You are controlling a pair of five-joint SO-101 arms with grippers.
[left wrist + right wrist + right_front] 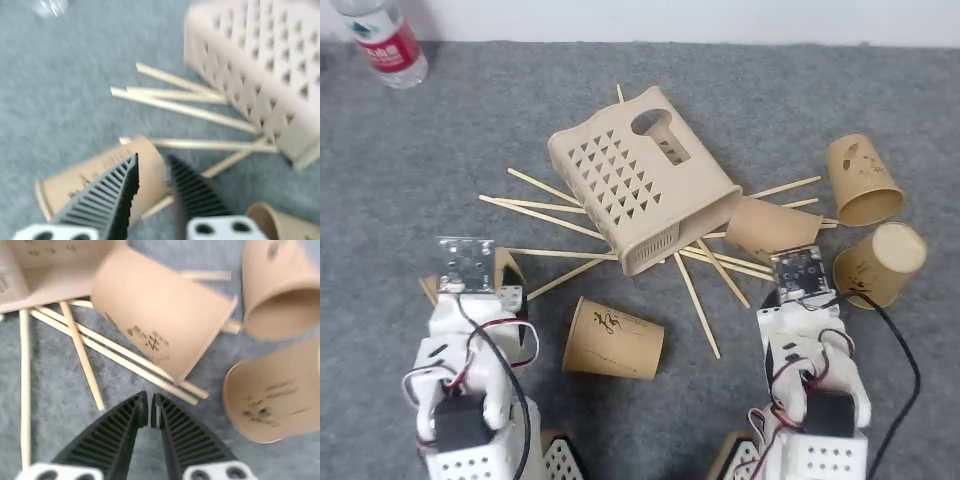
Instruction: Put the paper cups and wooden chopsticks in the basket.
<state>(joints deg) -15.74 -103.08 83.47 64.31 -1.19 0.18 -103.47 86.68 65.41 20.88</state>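
Observation:
The tan basket (640, 180) lies tipped on its side mid-table, with wooden chopsticks (545, 210) fanned out around and under it. My left gripper (152, 160) is open, its jaws a little apart just above a paper cup (95, 170) lying on its side. My right gripper (150, 401) is shut and empty, just short of a paper cup (160, 315) that lies over several chopsticks (115, 357) against the basket (50, 270). Two more cups (861, 180) (880, 262) sit at the right. Another cup (613, 338) lies between the arms.
A water bottle (385, 40) stands at the far left corner. The table is covered in grey carpet (440, 130), with bare room at the back left and back right. Loose cables trail from both arms near the front edge.

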